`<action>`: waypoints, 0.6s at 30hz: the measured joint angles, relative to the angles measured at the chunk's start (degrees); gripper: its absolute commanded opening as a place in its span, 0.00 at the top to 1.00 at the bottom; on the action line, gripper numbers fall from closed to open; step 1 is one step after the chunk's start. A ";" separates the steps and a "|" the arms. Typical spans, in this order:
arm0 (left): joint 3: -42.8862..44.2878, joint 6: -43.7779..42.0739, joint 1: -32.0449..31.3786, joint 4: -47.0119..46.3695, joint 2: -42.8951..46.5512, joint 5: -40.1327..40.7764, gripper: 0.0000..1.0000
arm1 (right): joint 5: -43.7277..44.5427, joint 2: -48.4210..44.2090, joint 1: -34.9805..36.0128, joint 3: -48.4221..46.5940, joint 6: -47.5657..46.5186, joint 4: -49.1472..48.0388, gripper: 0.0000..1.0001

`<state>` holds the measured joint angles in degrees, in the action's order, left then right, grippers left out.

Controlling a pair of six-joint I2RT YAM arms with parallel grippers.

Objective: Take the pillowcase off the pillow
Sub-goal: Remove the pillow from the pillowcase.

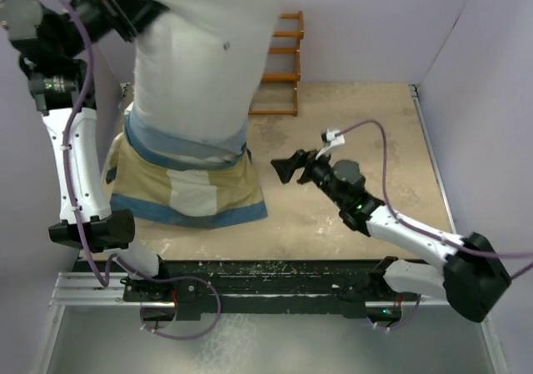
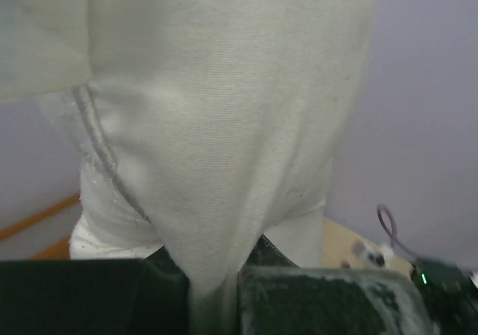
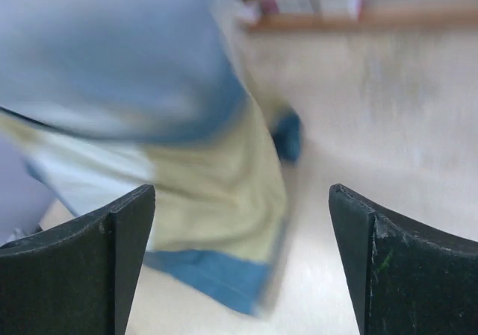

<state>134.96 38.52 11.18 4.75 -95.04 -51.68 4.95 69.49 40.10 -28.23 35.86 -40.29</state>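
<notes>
The plain white pillow [image 1: 200,49] hangs upright from my left gripper [image 1: 137,12], which is raised at the top left. In the left wrist view a pinch of the pillow's white fabric [image 2: 224,148] sits between the jaws of the left gripper [image 2: 213,283], so it is shut on it. The tan, cream and blue pillowcase [image 1: 187,182] still wraps the pillow's lower end and bunches onto the table. My right gripper [image 1: 287,170] stands just right of the pillowcase [image 3: 216,193]. In the blurred right wrist view the right gripper [image 3: 240,197] is open wide and holds nothing.
An orange wooden rack [image 1: 283,62] stands against the back wall behind the pillow. Lilac walls close in the table on the left, back and right. Bare tan tabletop [image 1: 358,141] lies right of the pillowcase.
</notes>
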 measured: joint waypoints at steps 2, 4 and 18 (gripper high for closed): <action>-6.08 -1.03 -3.41 0.72 1.64 -7.74 1.00 | -1.05 -4.61 -0.07 -6.91 -6.21 5.55 0.00; -9.01 -6.03 -6.60 7.13 1.49 -14.27 1.00 | -3.30 -7.52 -0.15 -16.90 -12.76 10.78 0.00; -14.78 -58.34 -30.38 48.17 3.78 2.80 1.00 | -12.04 -3.56 -1.55 -67.30 -37.18 48.43 0.00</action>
<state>120.18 -19.81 -19.20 52.93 -91.26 -48.88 -7.09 65.93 38.54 -95.53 -1.32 8.14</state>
